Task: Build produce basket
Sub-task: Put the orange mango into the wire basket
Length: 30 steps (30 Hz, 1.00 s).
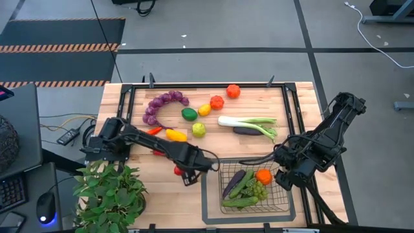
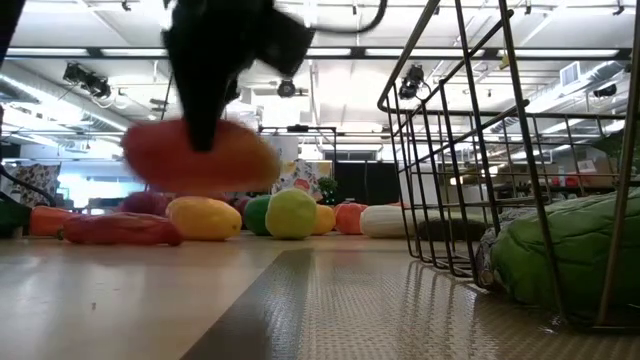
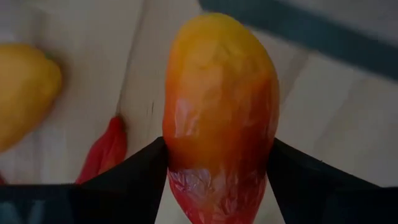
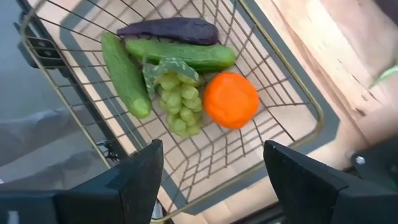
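Note:
My left gripper (image 1: 184,173) is just left of the basket (image 1: 208,194) and is shut on a red-and-orange mango-like fruit (image 3: 221,93), which also shows in the low view (image 2: 200,158). The wire-mesh basket (image 4: 314,106) holds a purple eggplant (image 4: 168,28), two cucumbers (image 4: 124,73), green grapes (image 4: 177,99) and an orange tomato (image 4: 231,99), all lying on its mesh floor. My right gripper (image 4: 214,168) hangs open above the basket's right side (image 1: 289,176) and touches nothing. My left gripper pinches the fruit between its two fingers (image 3: 143,165), one on each side of its red end (image 3: 214,168). It comes from above, pointing down, with the fingers across the fruit. The fruit (image 2: 200,158) is lifted clear of the table and lies roughly level below the fingers.
On the table beyond lie purple grapes (image 1: 162,103), two red-orange tomatoes (image 1: 233,91), a lime (image 1: 189,114), a lemon (image 1: 204,110), a leek (image 1: 249,123), a dark eggplant (image 1: 246,131), a yellow pepper (image 1: 175,134) and a red chili (image 1: 154,131). A potted plant (image 1: 110,191) stands at the near left corner.

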### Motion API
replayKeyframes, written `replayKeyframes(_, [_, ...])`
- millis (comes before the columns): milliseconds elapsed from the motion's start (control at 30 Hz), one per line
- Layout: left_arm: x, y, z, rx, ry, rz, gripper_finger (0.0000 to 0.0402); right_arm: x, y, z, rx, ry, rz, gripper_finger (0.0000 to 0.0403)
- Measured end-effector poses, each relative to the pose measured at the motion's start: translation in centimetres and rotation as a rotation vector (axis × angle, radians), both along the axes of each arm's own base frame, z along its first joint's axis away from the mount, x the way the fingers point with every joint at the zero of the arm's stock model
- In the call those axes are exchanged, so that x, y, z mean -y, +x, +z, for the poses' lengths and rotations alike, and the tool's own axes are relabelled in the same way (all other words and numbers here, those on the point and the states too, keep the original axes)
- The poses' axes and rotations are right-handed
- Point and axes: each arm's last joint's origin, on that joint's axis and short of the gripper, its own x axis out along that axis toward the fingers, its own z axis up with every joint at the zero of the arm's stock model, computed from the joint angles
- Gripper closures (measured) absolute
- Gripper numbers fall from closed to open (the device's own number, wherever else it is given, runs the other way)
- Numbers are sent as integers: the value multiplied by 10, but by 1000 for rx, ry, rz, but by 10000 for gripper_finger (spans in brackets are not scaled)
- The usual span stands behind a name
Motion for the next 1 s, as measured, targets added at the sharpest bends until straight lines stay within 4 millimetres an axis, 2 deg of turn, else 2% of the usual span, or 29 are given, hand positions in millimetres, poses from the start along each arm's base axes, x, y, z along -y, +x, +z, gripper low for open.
replayKeyframes(100, [-3, 7, 29, 43, -13, 12, 150, 2, -2, 1, -12, -6, 2, 121])
replayKeyframes(300, [-6, 23, 94, 279, -79, 48, 152, 7, -7, 5, -7, 6, -13, 121])
replayKeyframes(467, [-3, 39, 143, 603, -120, 10, 148, 12, -12, 8, 11, 10, -24, 121])
replayKeyframes(567, [5, 50, 162, 827, -107, -36, 149, 16, -15, 11, 17, 3, -26, 121])
replayKeyframes(667, [10, 61, 163, 922, -87, -48, 148, 20, -20, 14, 8, 22, -33, 121])
replayKeyframes(900, [3, 85, 127, 841, 6, -114, 140, 19, -37, 20, 9, 99, -93, 121])
replayKeyframes(1000, [3, 91, 118, 828, 31, -159, 131, 16, -43, 21, 1, 121, -103, 121])
